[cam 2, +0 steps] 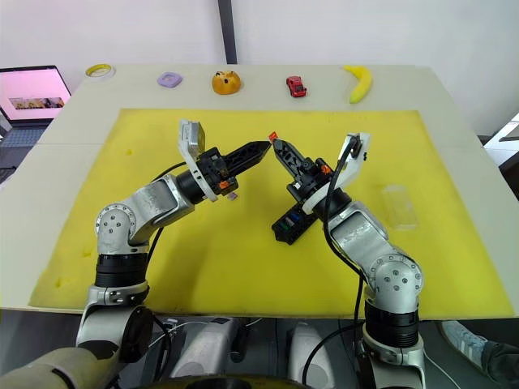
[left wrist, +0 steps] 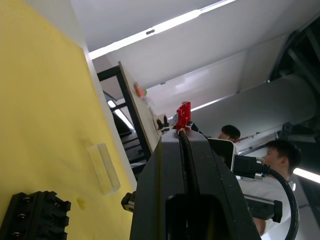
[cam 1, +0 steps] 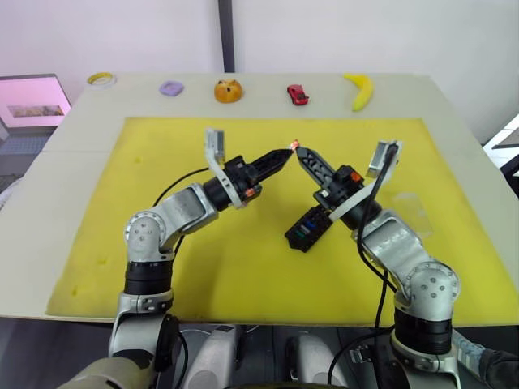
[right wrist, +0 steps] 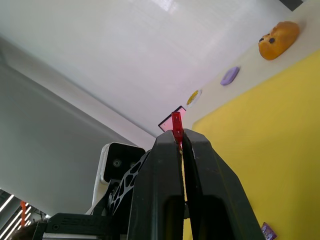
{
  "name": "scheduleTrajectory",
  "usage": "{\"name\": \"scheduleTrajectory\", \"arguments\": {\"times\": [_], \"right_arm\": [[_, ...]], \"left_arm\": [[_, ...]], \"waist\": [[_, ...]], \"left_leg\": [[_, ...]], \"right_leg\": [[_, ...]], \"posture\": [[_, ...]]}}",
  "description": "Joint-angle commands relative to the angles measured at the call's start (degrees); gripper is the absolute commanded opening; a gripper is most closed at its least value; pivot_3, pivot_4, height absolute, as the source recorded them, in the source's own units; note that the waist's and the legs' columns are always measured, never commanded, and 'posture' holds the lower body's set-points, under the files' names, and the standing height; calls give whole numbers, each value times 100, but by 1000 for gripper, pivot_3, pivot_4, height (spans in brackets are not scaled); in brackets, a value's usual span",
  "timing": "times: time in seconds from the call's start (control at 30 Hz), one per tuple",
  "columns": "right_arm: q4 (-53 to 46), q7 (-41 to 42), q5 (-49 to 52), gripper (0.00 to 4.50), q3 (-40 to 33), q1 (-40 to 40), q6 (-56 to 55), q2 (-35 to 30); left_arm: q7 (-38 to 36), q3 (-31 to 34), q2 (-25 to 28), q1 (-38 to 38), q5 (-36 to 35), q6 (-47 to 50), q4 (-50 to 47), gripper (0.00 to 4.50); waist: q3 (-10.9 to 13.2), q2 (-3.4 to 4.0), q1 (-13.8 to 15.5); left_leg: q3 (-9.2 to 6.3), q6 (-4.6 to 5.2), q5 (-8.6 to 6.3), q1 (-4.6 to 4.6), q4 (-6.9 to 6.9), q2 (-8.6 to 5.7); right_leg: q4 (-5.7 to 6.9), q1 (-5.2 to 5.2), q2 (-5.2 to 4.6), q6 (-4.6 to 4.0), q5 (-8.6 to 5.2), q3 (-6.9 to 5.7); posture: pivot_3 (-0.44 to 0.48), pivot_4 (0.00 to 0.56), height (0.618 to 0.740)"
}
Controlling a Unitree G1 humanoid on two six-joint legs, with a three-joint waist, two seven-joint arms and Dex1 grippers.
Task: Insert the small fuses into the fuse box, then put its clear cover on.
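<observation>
Meeting tip to tip above the yellow foam mat (cam 1: pixel 243 267), your left gripper (cam 1: pixel 284 156) is shut and your right gripper (cam 1: pixel 300 152) pinches a tiny red plastic fuse (cam 1: pixel 295 145); light, stiff, slippery, so grip its flat faces. The slotted black plastic fuse box (cam 1: pixel 306 229) lies under the right arm.

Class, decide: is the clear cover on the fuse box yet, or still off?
Off. The clear cover lies on the yellow mat, apart from the black fuse box, whose slots are uncovered.
</observation>
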Motion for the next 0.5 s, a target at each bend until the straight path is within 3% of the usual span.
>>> {"name": "scheduleTrajectory", "arguments": {"times": [0.03,0.47,0.5], "right_arm": [[-209,68,116,40,5,-100,-79,1],[-221,31,174,40,-20,-97,-130,40],[-224,27,183,7,-24,-101,-134,40]], "left_arm": [[-3,-53,0,-41,-109,-11,-155,0],[-91,-68,75,-2,6,62,-100,0],[-105,-39,108,13,-28,71,-90,272]], "waist": [[0,0,0],[0,0,-1],[0,0,-1]], "left_leg": [[0,0,0,0,0,0],[0,-1,1,1,0,0],[0,-1,1,1,0,0]], "right_leg": [[0,0,0,0,0,0],[2,1,0,0,0,0],[2,1,0,0,0,0]], "posture": [[0,150,735],[0,150,735],[0,150,735]]}}
